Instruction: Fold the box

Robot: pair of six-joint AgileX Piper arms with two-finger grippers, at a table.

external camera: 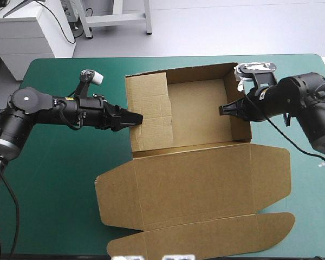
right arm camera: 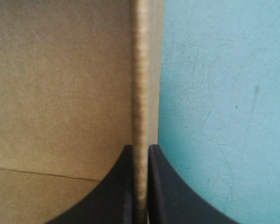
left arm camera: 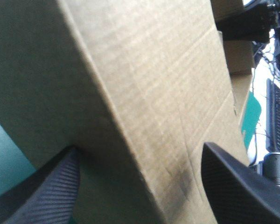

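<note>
The right gripper [right arm camera: 140,148] is clamping its black fingers [right arm camera: 116,191] onto the upright wall [right arm camera: 141,70] of the brown box [external camera: 197,116] at the tray's 3 o'clock side, pinching the board thin between them. The left gripper [left arm camera: 140,151] is holding its fingers [left arm camera: 238,186] spread apart, straddling the side panel [external camera: 149,111] at 9 o'clock without gripping it. That panel is leaning inward over the tray floor. The box is lying about the middle of the teal-green cover [external camera: 54,179], with its tray toward 12 o'clock. Its lid [external camera: 195,187] is spreading flat toward 6 o'clock, and the tuck flap [external camera: 206,235] is reaching the near edge. By this showing the work is standing roughly midway. The far and 3 o'clock walls are standing up, the 9 o'clock panel is looking only partly tucked, and the lid is lying unfolded.
</note>
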